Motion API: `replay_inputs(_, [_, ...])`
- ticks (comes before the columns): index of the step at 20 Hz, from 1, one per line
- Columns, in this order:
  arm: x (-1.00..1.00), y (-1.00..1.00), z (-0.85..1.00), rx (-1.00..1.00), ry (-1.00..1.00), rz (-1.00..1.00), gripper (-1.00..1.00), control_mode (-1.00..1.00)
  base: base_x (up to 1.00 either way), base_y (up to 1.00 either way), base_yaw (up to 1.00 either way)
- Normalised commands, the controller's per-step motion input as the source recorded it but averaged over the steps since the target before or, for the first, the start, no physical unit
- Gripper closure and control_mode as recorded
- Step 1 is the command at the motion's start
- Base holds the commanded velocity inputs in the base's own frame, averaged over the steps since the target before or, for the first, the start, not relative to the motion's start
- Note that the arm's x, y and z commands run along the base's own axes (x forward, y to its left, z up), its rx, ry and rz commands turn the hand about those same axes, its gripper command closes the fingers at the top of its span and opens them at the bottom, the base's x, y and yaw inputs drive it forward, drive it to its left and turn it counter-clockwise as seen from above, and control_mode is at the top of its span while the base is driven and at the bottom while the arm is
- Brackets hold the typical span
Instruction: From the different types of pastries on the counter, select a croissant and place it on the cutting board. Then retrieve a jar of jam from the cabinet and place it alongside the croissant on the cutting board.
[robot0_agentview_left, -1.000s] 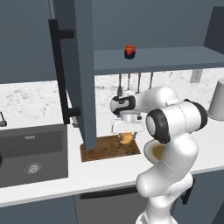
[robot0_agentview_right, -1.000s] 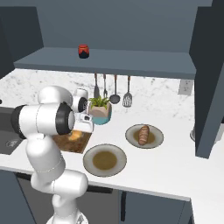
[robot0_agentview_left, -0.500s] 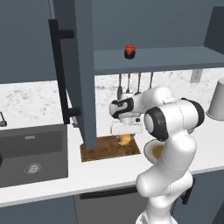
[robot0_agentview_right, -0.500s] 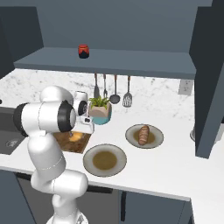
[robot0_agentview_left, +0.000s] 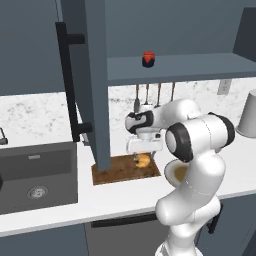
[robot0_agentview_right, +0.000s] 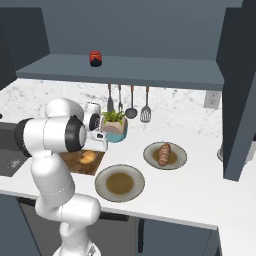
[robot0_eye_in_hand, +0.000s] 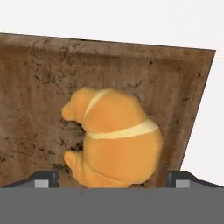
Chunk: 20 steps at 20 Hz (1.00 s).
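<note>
Gripper (robot0_agentview_left: 144, 153): poised low over the cutting board, its 2 finger tips (robot0_eye_in_hand: 43, 179) spread wide apart at either side of the croissant, not pinching it.
Croissant (robot0_eye_in_hand: 113, 138): golden-orange crescent lying on the cutting board, near the board's right end as seen from the left base camera; from the hand camera it sits between the 2 tips with board showing above and to either side of it.
Cutting board (robot0_agentview_left: 117, 171): dark mottled wood, flat on the counter, just right of the sink and partly behind the lower edge of the open cabinet door.
Counter (robot0_agentview_left: 125, 197): white worktop carrying the board.
Sink (robot0_agentview_left: 35, 175): dark basin set into the counter, directly left of the cutting board.
Cabinet door (robot0_agentview_left: 90, 85): swung open, with a long black bar handle (robot0_agentview_left: 67, 87); its bottom edge hangs over the left part of the cutting board.
Jar of jam (robot0_agentview_left: 148, 59): dark with a red top, standing on the cabinet shelf (robot0_agentview_left: 180, 67) above and behind the cutting board.
Empty plate (robot0_agentview_right: 120, 183): round, tan, just right of the cutting board.
Second plate (robot0_agentview_right: 165, 155): farther right of the board, holding the darker brown pastry (robot0_agentview_right: 164, 153).
Potted plant (robot0_agentview_right: 114, 126): behind the cutting board, by the wall.
Utensils (robot0_agentview_right: 131, 102): 4 hanging on the wall behind the board.
</note>
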Motion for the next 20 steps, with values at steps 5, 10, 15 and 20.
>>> replay_inputs(5, [-0.07, -0.22, 0.91, 0.14, -0.02, 0.00, -1.00, -1.00, 0.00, 0.00, 0.00])
replay_inputs(10, [-0.57, -0.38, 0.21, 0.08, -0.22, 0.01, -1.00, -1.00, 0.00, 0.00, 0.00])
replay_inputs(15, [-0.85, -0.54, 0.02, 0.08, -0.25, 0.04, -1.00, -1.00, 0.00, 0.00, 0.00])
replay_inputs(20, [-0.83, -0.46, 0.32, 0.11, -0.26, 0.05, -1.00, -1.00, 0.00, 0.00, 0.00])
